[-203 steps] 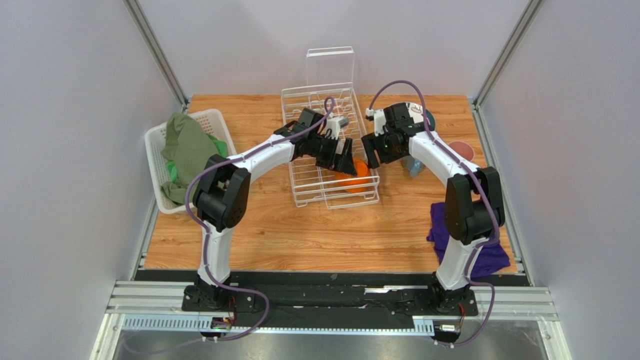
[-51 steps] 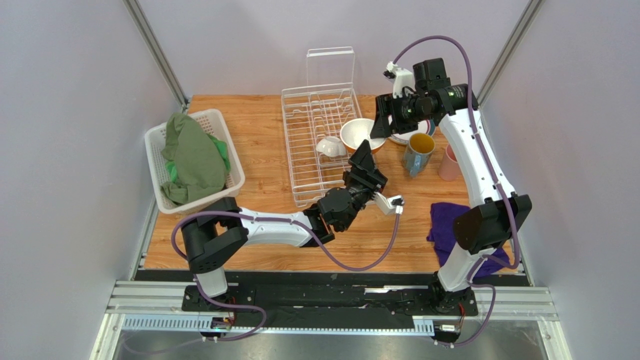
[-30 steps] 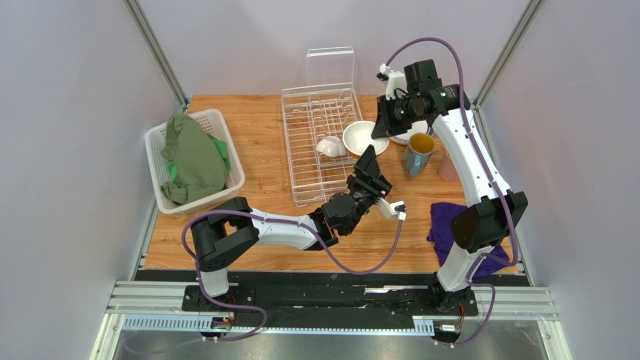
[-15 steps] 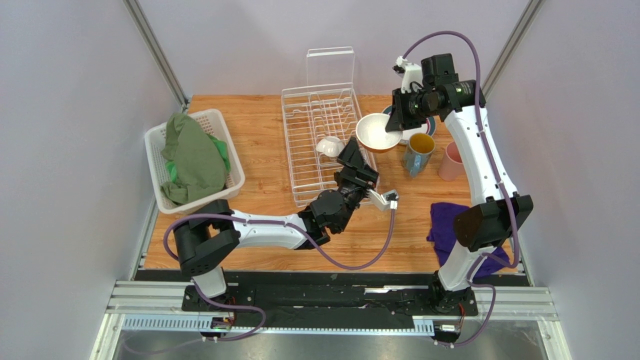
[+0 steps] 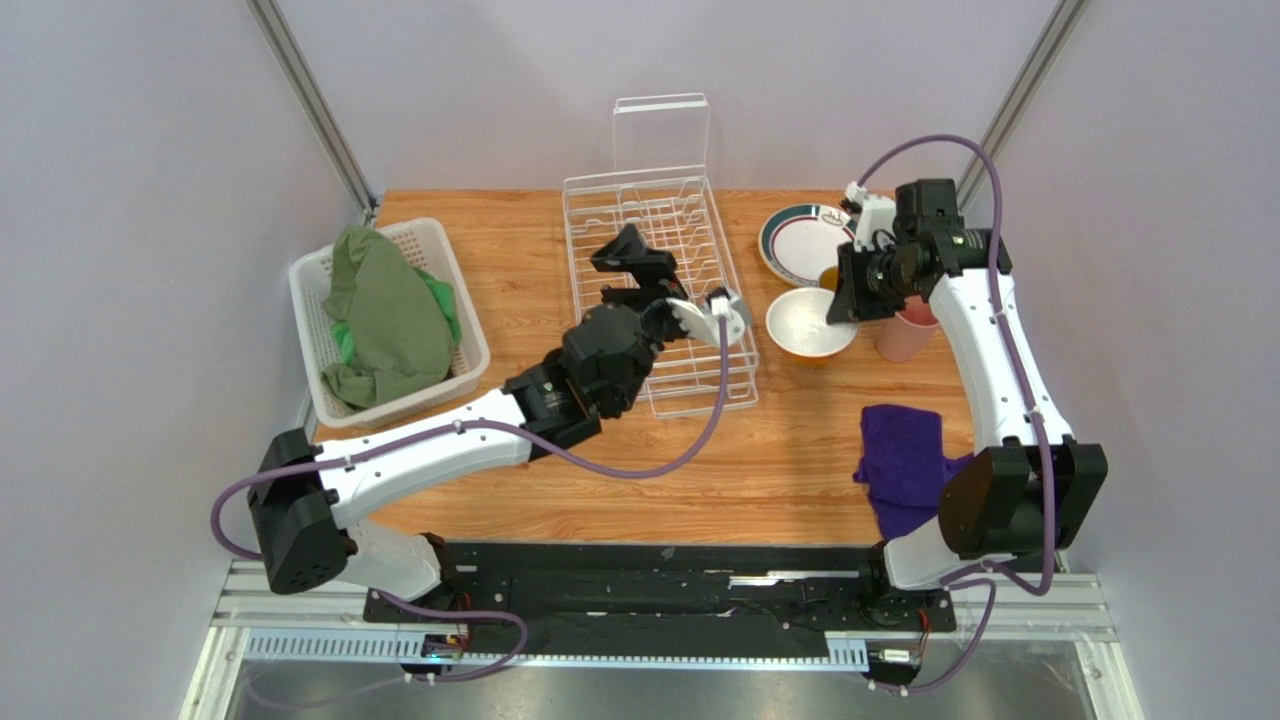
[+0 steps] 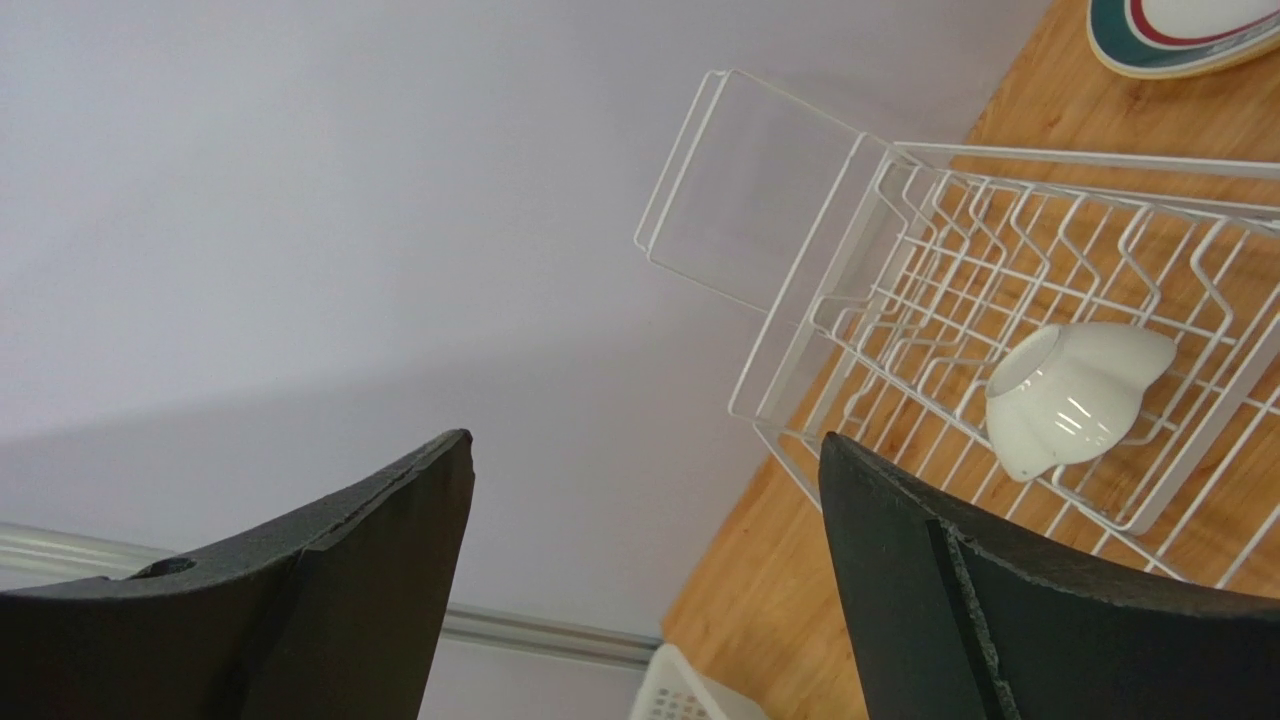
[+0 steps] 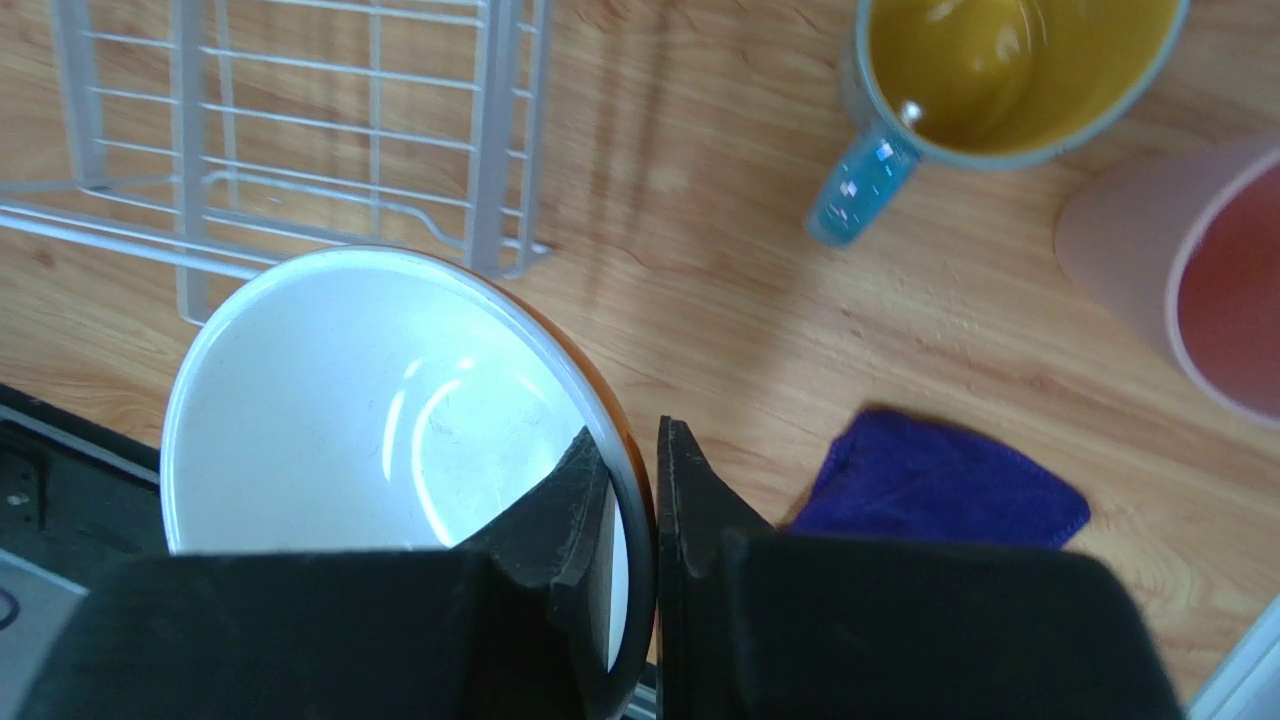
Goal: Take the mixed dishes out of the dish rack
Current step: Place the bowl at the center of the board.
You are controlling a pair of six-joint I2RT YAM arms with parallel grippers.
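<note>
While left jaws wide, right jaws tight on glossy round bowl [image 7: 353, 413] (orange-rimmed).

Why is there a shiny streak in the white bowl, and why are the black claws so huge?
Right wrist view: light glints off the orange bowl with white inside, its rim pinched by the right claw. Left wrist view: the open left claw is close to the lens, so it looms large.

Bright even lighting, soft shadows, sharp focus, glare inside bowl [image 7: 376, 428]
</note>
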